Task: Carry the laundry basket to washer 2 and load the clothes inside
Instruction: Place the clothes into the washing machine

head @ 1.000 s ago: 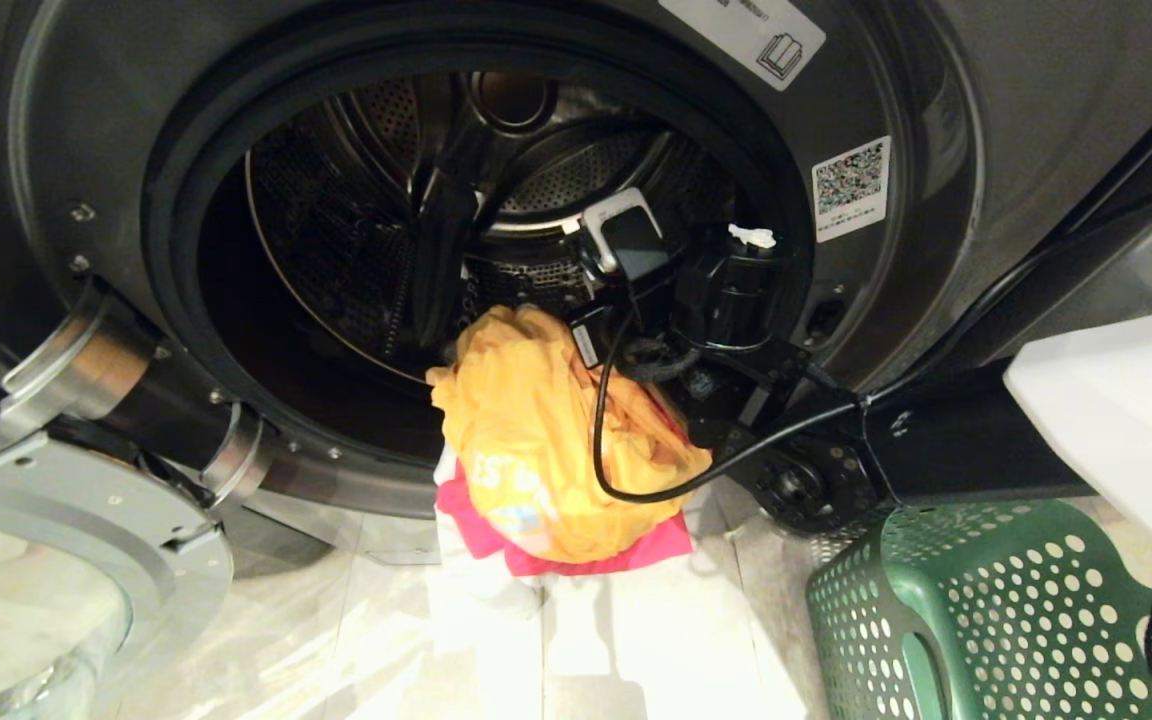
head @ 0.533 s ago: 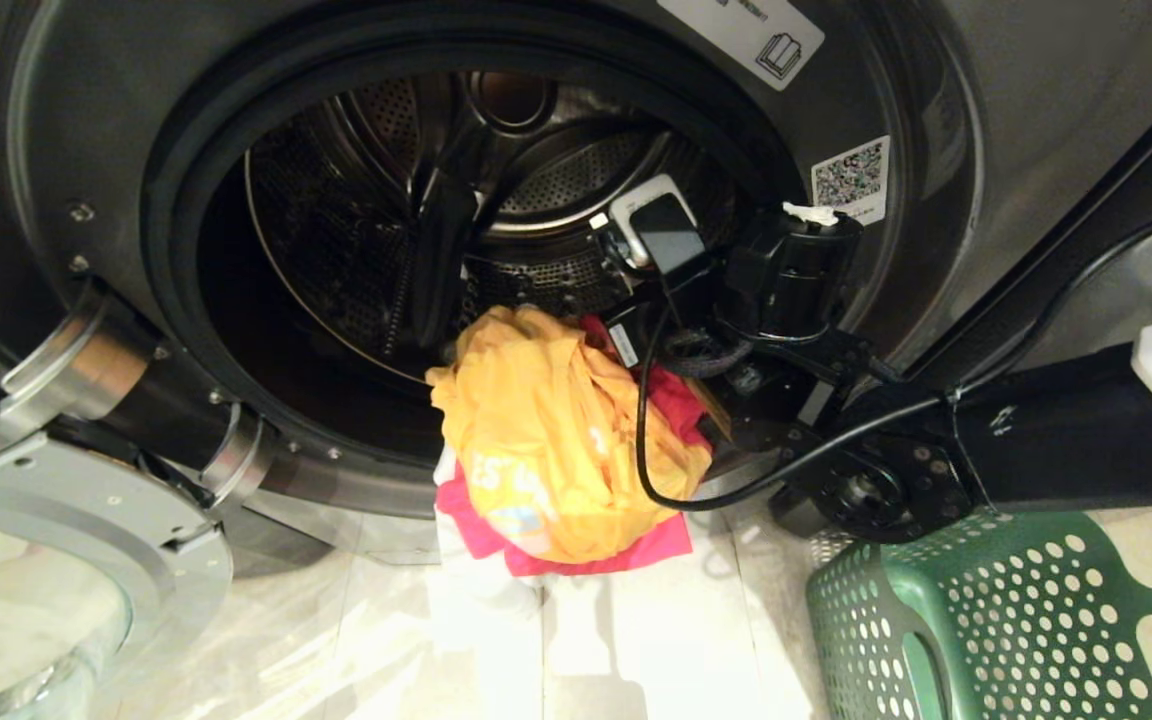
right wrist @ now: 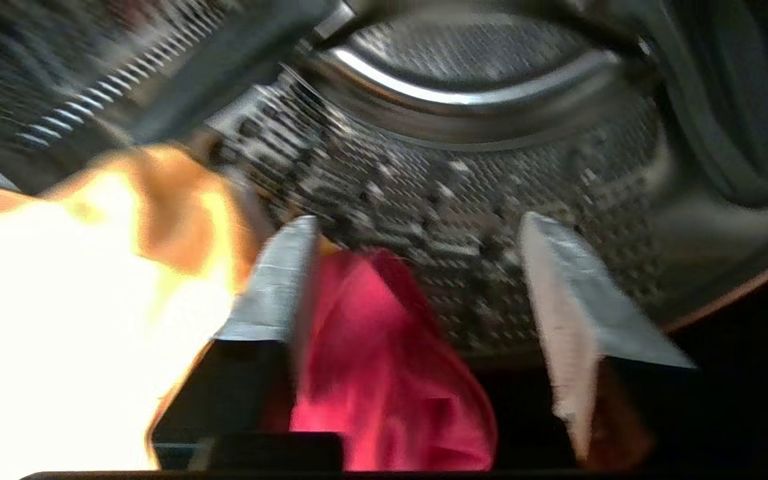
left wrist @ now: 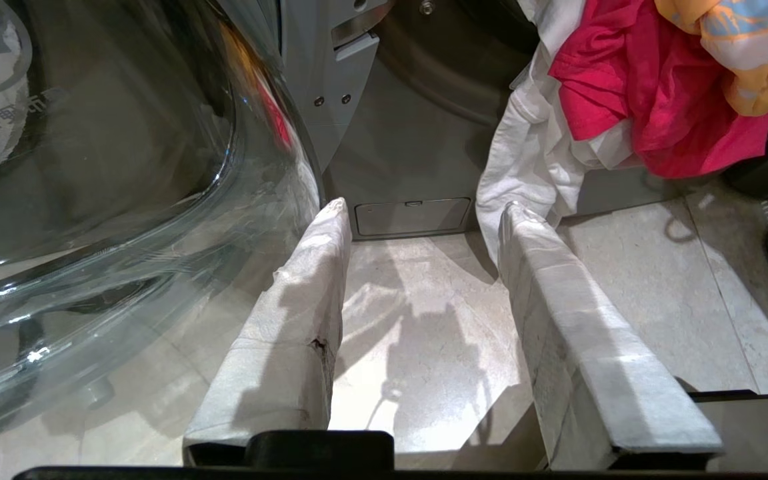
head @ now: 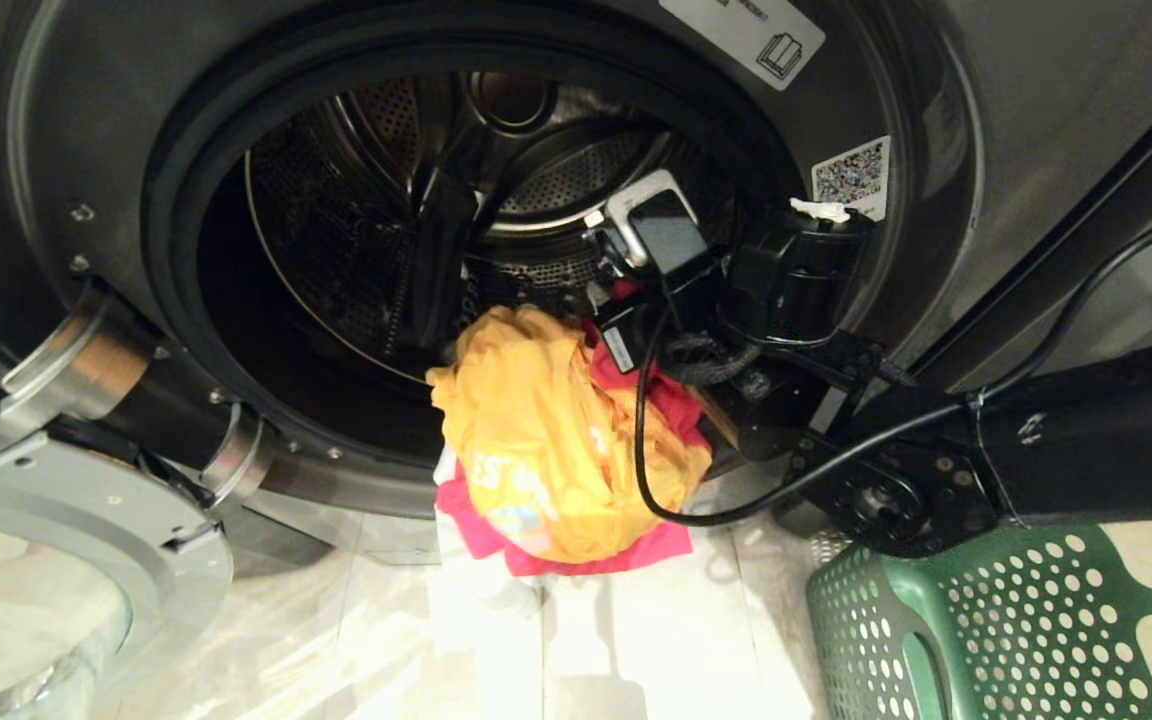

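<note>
The dark grey washer (head: 936,90) stands with its door swung open; its numeral is out of view. The clothes hang in a bunch over the lower lip of the drum opening: a yellow-orange garment (head: 536,430) on top, a pinkish-red one (head: 586,552) and a white one (head: 476,590) under it. My right gripper (head: 608,318) reaches into the opening at the bunch's top right. It stands open (right wrist: 417,223), with a loose fold of the pinkish-red garment (right wrist: 384,373) lying between its fingers. The green laundry basket (head: 996,620) sits on the floor at the lower right. My left gripper (left wrist: 424,207) hangs open and empty over the floor.
The round glass door (head: 36,560) juts out at the lower left, close beside my left gripper (left wrist: 104,173). The perforated steel drum (head: 356,230) lies behind the clothes. My right arm (head: 1056,450) and its black cable (head: 651,470) cross above the basket. Pale tiled floor (head: 636,640) lies between door and basket.
My right gripper has opened and let go of the clothes, and its wrist has shifted right and slightly up. The pinkish-red garment now shows beside the yellow one. The bunch still hangs on the lip.
</note>
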{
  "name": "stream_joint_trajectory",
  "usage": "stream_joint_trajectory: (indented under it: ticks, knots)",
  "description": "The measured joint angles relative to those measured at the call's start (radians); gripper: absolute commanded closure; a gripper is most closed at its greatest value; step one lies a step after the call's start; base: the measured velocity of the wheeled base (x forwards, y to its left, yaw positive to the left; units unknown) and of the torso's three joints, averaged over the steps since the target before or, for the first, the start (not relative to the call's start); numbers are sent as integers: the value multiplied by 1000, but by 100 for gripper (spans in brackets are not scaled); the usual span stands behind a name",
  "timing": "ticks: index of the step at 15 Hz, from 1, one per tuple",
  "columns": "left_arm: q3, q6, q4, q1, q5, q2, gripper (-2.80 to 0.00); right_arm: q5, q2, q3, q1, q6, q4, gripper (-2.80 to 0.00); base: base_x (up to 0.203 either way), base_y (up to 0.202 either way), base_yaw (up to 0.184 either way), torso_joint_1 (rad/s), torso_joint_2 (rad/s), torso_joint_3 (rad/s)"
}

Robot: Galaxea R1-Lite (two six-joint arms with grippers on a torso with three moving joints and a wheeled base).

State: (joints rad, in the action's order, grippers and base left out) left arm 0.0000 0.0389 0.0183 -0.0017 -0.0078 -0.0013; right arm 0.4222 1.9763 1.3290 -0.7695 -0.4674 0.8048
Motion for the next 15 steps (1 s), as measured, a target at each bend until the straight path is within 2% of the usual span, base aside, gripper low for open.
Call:
stream_joint_trajectory:
  ticks: [2, 6, 9, 12, 15]
  knots:
    - [0, 0, 0, 0, 1, 0, 0, -11, -34, -44, -39, 9, -1, -280, 0, 0, 0, 0, 0, 0]
    - [0, -2, 0, 0, 0, 0, 0, -23, -171, -282, -155, 56, -25, -280, 0, 0, 0, 0, 0, 0]
    - [0, -2, 0, 0, -1, 0, 0, -34, -284, -407, -202, 117, -49, -280, 0, 0, 0, 0, 0, 0]
    - [0, -1, 0, 0, -1, 0, 0, -109, -401, -501, -213, 165, -160, -280, 0, 0, 0, 0, 0, 0]
    - [0, -1, 1, 0, -1, 0, 0, -129, -487, -566, -214, 298, -323, -280, 0, 0, 0, 0, 0, 0]
